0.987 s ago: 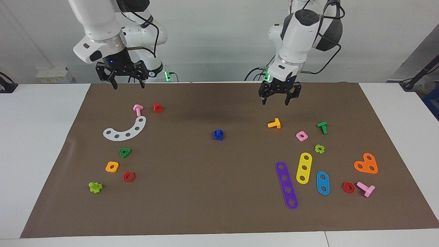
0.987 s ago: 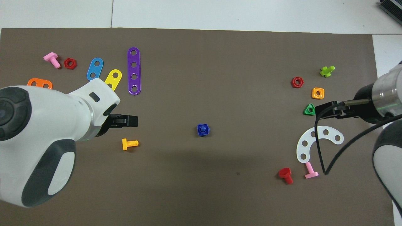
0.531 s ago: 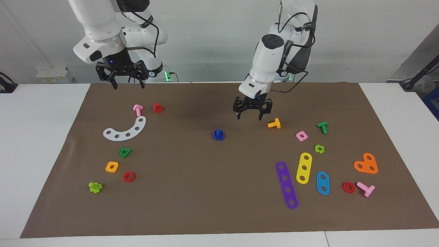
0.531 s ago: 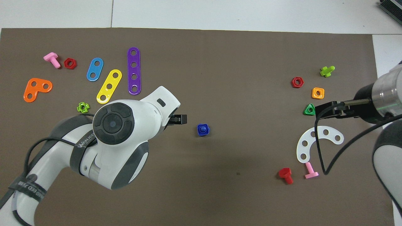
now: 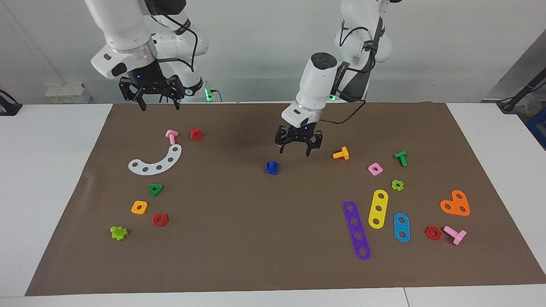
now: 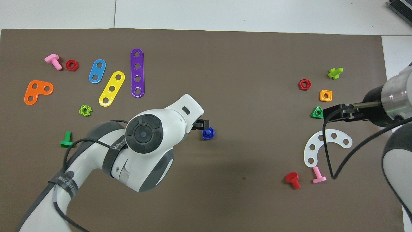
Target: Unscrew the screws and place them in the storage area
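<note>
The blue screw [image 5: 271, 167] lay near the middle of the desk [image 5: 256, 264], on the brown mat [image 5: 273, 238], well apart from every edge. It was a bolt sitting in a square nut. From the overhead camera its round stem end pointed up, so its long axis stood about upright; from the facing camera it looked slightly tilted.

The left gripper [image 5: 293, 150] hung in the air over the mat, just beside the screw on the robots' side and toward the left arm's end of the desk. Its jaws were apart and pointed down, not touching the screw.

The right gripper [image 5: 159, 105] waited high over the mat, toward the right arm's end, by a green nut and a white curved plate as seen from overhead. Its jaws were apart and held nothing.
</note>
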Controlling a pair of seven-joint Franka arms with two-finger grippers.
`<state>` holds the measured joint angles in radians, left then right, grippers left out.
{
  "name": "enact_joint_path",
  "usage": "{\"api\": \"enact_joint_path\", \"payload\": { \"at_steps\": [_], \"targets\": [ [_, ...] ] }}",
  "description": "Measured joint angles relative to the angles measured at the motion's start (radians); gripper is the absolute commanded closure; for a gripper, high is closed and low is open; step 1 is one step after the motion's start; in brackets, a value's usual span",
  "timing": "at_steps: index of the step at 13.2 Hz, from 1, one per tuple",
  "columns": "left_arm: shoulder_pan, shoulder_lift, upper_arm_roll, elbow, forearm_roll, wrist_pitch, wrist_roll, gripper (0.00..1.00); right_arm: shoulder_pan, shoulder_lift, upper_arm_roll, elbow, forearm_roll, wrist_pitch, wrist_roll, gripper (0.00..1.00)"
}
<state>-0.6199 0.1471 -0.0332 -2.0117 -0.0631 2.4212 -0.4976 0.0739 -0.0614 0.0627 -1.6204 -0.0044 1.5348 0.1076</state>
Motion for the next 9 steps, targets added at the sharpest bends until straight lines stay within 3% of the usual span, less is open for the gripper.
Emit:
{"api": "enact_joint_path", "payload": {
  "at_steps": [9],
  "targets": [
    [-0.066,0.185,-0.001,0.026,0.0,0.178,-0.015,0.0,-0.002,0.0,-0.002,0.0,0.0,0.0,0.0,0.0]
  ]
}}
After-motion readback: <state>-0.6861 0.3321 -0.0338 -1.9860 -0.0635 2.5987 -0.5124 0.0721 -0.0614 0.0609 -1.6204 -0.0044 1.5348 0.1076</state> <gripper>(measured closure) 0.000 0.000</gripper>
